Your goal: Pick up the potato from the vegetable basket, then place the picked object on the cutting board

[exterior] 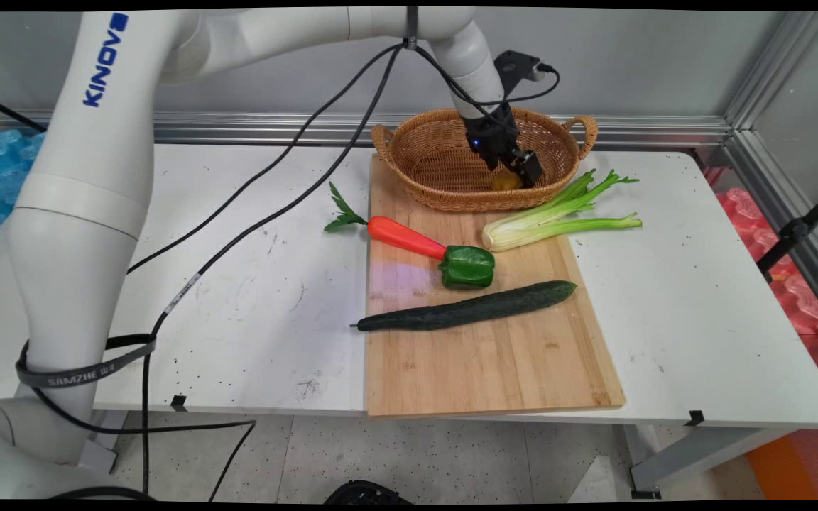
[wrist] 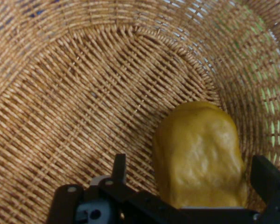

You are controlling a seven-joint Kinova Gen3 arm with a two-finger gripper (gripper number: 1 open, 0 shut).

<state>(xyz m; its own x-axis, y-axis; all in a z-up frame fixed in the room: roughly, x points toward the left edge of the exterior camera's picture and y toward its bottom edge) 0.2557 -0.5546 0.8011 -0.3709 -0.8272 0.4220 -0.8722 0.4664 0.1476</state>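
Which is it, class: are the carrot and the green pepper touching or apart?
Touching. The main view shows the carrot's narrow end meeting the green pepper with no board visible between them.

Yellow lumpy vegetable [wrist: 198, 154] on wicker basket [wrist: 84, 93] floor.

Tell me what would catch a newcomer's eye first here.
The black two-finger gripper reaches down into the woven wicker basket at the table's far side, its fingers either side of a lumpy yellow vegetable. Nearer, a pale wooden cutting board carries an orange carrot, green bell pepper, dark cucumber and celery stalk.
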